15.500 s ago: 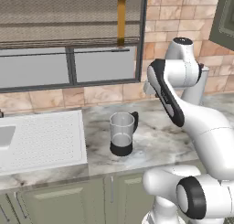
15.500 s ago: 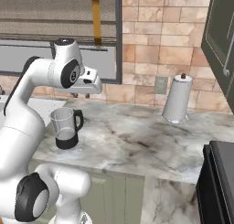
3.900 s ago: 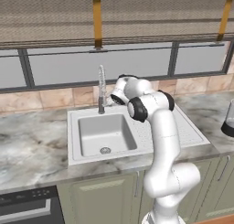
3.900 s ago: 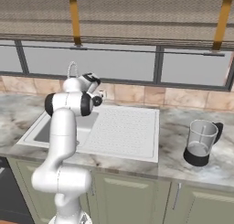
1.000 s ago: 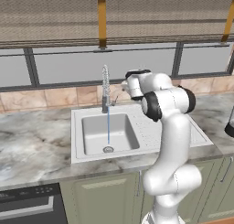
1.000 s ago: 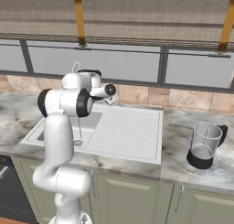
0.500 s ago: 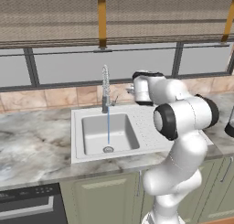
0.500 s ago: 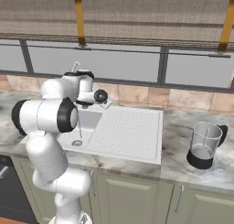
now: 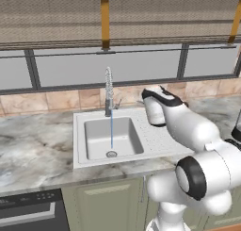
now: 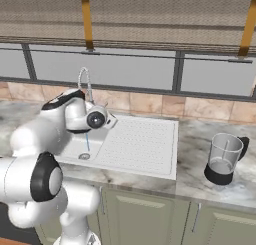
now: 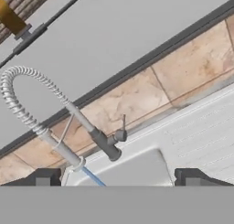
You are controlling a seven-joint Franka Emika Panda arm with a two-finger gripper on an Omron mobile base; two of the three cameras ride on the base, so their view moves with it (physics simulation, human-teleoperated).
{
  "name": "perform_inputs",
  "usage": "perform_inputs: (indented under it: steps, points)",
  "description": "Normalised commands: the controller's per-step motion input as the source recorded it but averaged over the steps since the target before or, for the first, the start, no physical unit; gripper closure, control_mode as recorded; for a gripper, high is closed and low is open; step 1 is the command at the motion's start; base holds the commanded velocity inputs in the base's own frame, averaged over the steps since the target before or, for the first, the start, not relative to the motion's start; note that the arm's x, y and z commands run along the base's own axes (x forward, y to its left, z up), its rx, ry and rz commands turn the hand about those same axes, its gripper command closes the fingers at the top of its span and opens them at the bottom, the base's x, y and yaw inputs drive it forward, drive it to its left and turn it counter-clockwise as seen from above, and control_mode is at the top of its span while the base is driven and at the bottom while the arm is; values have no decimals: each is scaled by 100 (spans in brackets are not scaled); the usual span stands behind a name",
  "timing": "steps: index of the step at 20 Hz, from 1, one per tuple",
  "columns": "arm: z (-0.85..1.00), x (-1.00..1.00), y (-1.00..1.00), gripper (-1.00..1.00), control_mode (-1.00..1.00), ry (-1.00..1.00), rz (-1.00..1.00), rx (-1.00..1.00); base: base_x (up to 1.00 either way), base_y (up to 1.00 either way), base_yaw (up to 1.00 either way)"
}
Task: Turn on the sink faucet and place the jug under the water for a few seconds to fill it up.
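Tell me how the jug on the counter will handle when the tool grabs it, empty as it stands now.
The jug looks clear and glass-like, so likely stiff, smooth and perhaps slippery. It appears empty, so probably light, with most weight in the black base. It stands tall on that base, so a high push might tip it; its side handle should stop it rolling far.

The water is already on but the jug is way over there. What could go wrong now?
The water keeps running into the sink while the jug waits far right on the counter, so water may be wasted. The open end effector must swing away from the faucet to reach the jug. The glass jug could tip when grabbed.
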Motion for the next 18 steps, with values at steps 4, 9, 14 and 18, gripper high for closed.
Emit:
perform_inputs:
  steps: [4, 9, 14, 18]
  points:
    - [84, -100, -29, -100, -100, 0, 0, -8, 0, 0, 0]
    - [86, -94, -28, -100, -100, 1, 0, -7, 0, 0, 0]
    - [89, -77, -25, -100, -100, 6, 0, -7, 0, 0, 0]
    - [90, -66, -28, -100, -100, 12, 0, -6, 0, 0, 0]
